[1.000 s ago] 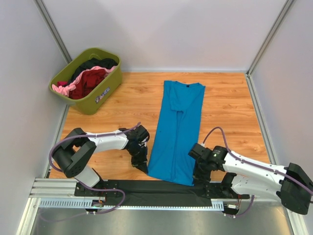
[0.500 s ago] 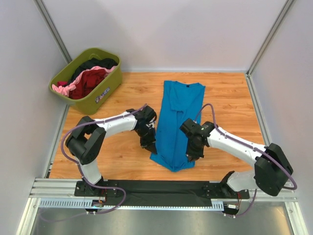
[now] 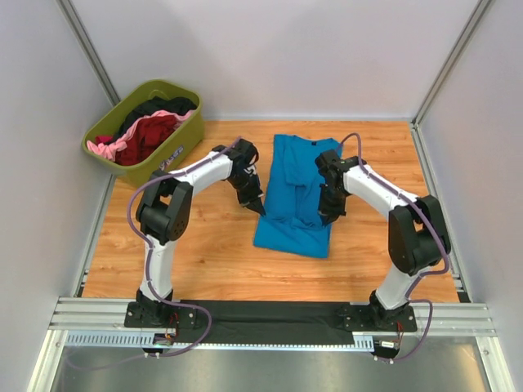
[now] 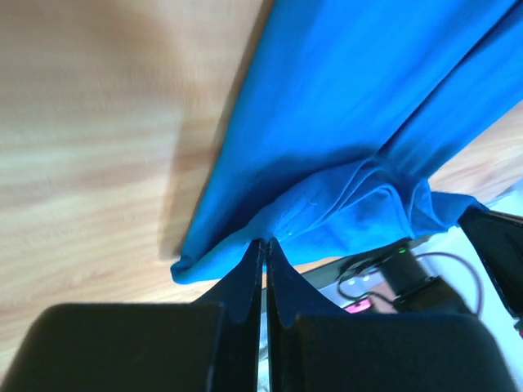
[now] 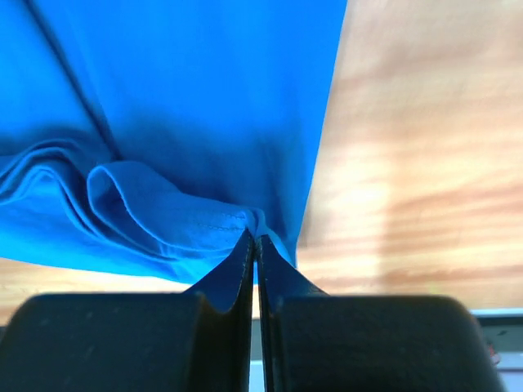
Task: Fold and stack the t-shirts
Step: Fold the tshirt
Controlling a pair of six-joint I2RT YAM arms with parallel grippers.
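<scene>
Both hem corners of the blue t-shirt (image 3: 292, 222), clenched in your left fingers (image 4: 241, 290) and right fingers (image 5: 233, 278), have moved collarward; half-fold still under way.

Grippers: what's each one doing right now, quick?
Left gripper: closed, pinching the edge of the blue t-shirt.
Right gripper: closed, pinching the opposite edge of the same shirt.

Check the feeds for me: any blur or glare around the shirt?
Top view: sharp and evenly lit, with soft shadows only. Left wrist: shirt fairly crisp at the left gripper, table smeared. Right wrist: hem stitching sharp at the right gripper, table blurred with a bright glare patch.
</scene>
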